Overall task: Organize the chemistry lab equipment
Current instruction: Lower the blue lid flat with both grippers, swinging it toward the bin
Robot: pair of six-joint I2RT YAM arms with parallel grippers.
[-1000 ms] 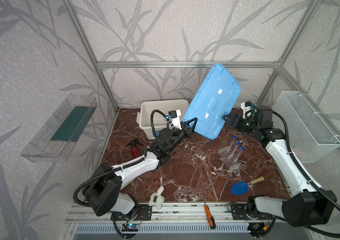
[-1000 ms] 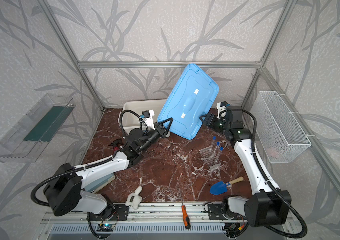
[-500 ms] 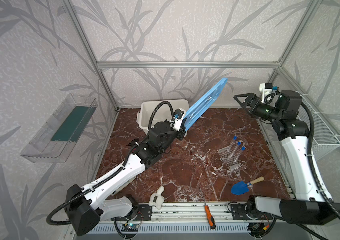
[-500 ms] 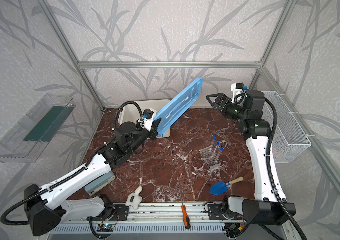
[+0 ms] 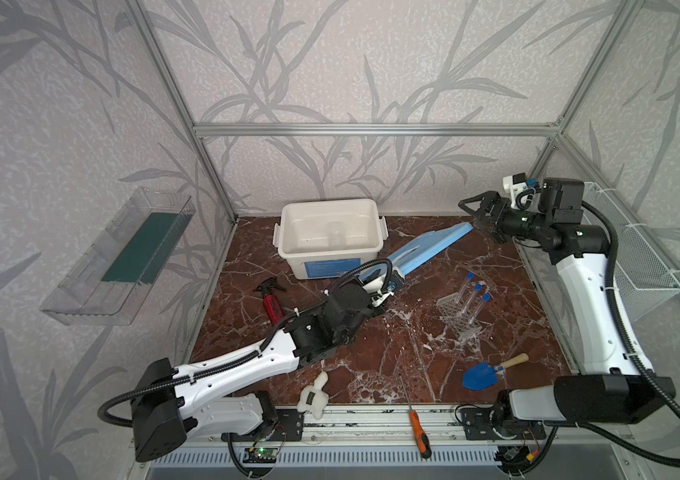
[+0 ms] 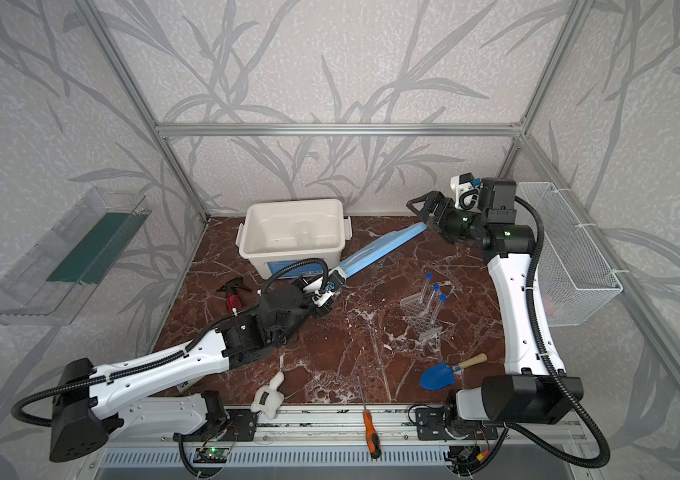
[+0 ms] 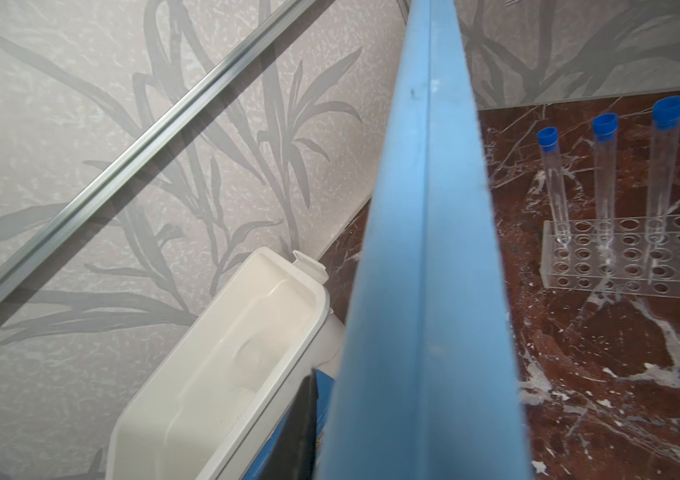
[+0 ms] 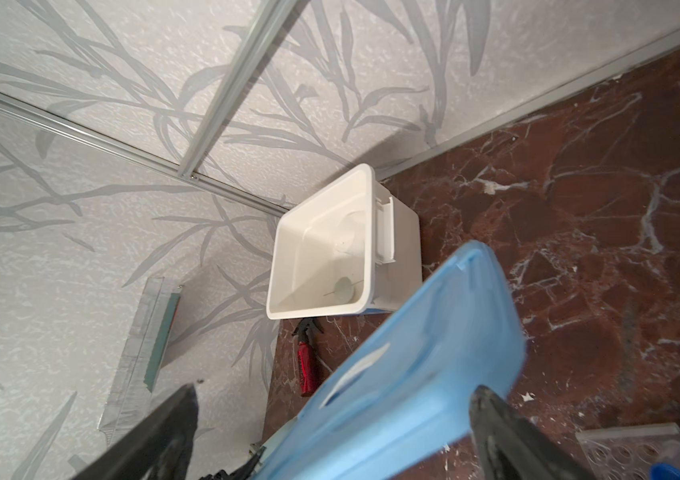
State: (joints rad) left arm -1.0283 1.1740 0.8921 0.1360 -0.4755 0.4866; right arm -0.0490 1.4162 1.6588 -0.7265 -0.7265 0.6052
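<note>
Lid [image 5: 429, 248] gripped by left end effector [image 5: 392, 282]; right end effector [image 5: 471, 214] spread wide.

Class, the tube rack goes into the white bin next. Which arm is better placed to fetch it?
Right. The right fingers stand open and empty, with the tube rack on that side. The left fingers are shut on the blue lid.
</note>
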